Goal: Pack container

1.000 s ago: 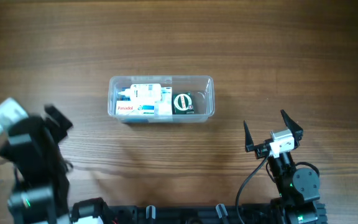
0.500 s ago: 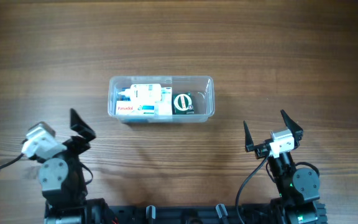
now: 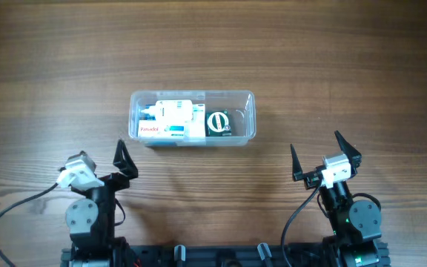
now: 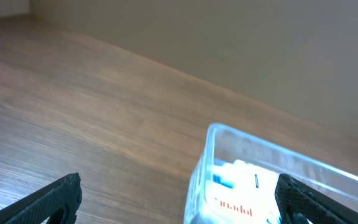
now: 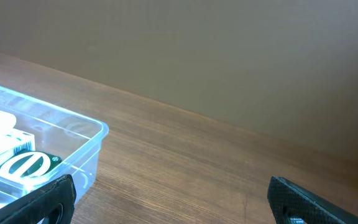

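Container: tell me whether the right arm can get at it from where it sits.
Probably yes. The right gripper is open and empty, and the container lies ahead to its left. Only bare wooden table shows between them, so nothing seems to block the path.

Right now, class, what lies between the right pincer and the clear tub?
Nothing but bare wooden table. The overhead view shows an empty stretch from the right pincer to the tub; the right wrist view agrees.

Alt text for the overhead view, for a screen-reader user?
A clear plastic container sits on a wooden table, holding a Panadol box, white boxes and a round green-and-white item. The left claw and right claw stand open below it, touching nothing.
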`<move>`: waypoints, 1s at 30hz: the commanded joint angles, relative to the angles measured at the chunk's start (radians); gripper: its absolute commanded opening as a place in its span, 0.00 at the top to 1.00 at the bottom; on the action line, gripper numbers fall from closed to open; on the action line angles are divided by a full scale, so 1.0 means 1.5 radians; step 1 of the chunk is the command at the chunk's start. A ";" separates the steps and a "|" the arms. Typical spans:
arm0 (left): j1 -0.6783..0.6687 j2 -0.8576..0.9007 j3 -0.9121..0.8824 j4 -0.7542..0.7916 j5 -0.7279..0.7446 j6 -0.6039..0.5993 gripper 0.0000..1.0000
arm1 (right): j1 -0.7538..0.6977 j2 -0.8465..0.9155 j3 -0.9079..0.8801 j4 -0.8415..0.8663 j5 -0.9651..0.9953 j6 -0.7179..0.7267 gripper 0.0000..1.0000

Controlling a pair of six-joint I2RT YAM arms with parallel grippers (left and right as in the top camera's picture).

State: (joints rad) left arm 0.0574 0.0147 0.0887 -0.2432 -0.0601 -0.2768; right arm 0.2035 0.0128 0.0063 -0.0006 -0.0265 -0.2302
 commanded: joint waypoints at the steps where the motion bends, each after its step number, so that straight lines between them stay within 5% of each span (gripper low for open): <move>1: -0.010 -0.008 -0.008 0.001 0.018 0.057 0.00 | -0.003 -0.005 -0.001 0.002 -0.013 -0.004 0.00; 7: -0.010 -0.008 -0.008 0.000 0.028 0.180 0.00 | -0.003 -0.005 -0.001 0.002 -0.013 -0.004 0.00; 30: -0.010 -0.008 -0.008 0.000 0.028 0.180 0.00 | -0.003 -0.005 -0.001 0.002 -0.013 -0.004 0.00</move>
State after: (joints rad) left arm 0.0475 0.0143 0.0868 -0.2455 -0.0307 -0.0269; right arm 0.2035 0.0128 0.0063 -0.0006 -0.0265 -0.2302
